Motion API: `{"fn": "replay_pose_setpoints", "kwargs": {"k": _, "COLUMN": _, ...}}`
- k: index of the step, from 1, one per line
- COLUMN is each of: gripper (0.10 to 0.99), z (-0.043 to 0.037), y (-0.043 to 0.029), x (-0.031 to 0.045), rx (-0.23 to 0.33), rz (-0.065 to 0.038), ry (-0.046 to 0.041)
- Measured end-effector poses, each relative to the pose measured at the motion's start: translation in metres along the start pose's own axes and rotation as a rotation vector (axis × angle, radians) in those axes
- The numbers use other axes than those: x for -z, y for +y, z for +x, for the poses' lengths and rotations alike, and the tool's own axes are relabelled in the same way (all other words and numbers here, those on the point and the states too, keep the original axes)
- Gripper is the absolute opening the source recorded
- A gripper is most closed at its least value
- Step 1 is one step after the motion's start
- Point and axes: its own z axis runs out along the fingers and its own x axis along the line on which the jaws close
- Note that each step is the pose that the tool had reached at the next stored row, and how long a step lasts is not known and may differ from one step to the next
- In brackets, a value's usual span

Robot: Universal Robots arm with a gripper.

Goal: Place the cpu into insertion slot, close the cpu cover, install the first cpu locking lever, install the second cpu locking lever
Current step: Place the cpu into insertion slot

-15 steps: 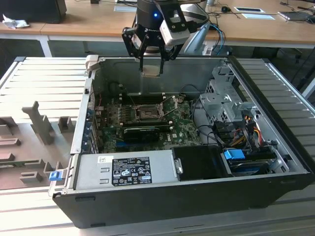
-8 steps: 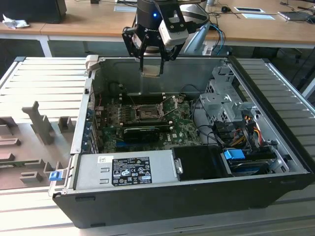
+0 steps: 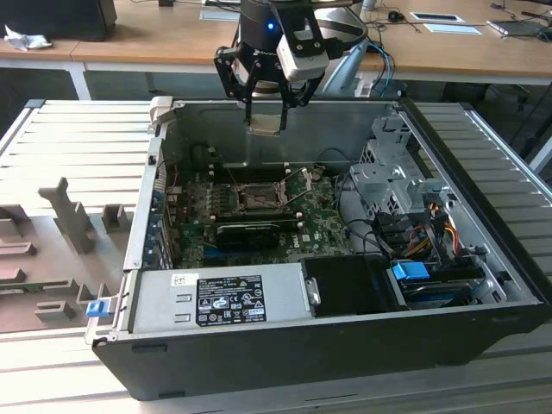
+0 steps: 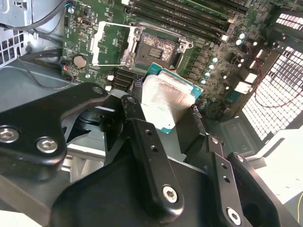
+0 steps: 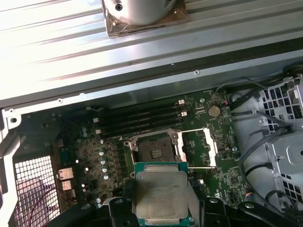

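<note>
Hovering upper centre of exterior view: black gripper (image 3: 264, 112), jaws clamped on small flat silver-grey square cpu (image 3: 265, 126), held above open black case (image 3: 328, 352). Dark silver-rimmed square insertion slot (image 3: 256, 200) mid-frame below, left bare. Thin silver frame cpu cover (image 5: 199, 147) swung open beside it, judged for access.

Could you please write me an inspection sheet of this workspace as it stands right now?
Surface: grey ribbed metal table carrying an open black computer case.
Job's things: cpu, a small flat square chip with a pale silver-grey face, held above the green circuit board; square dark insertion slot empty; thin silver cpu cover frame swung open beside it.
Clutter: grey plastic fixtures on the table, at the exterior view's left.
Grippers: black gripper shut on the cpu.
Cables: coloured bundle inside the case, at the exterior view's right.
Surroundings: wooden desks behind.
</note>
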Motion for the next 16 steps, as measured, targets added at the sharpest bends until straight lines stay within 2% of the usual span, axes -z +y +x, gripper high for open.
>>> {"fn": "replay_pose_setpoints", "kwargs": {"k": 10, "gripper": 0.529, "z": 0.0, "y": 0.0, "x": 0.0, "rx": -0.044, "rz": -0.001, "ry": -0.0038}}
{"fn": "replay_pose_setpoints", "kwargs": {"k": 16, "gripper": 0.529, "z": 0.0001, "y": 0.0, "x": 0.0, "rx": -0.09, "rz": -0.002, "ry": -0.0078}}
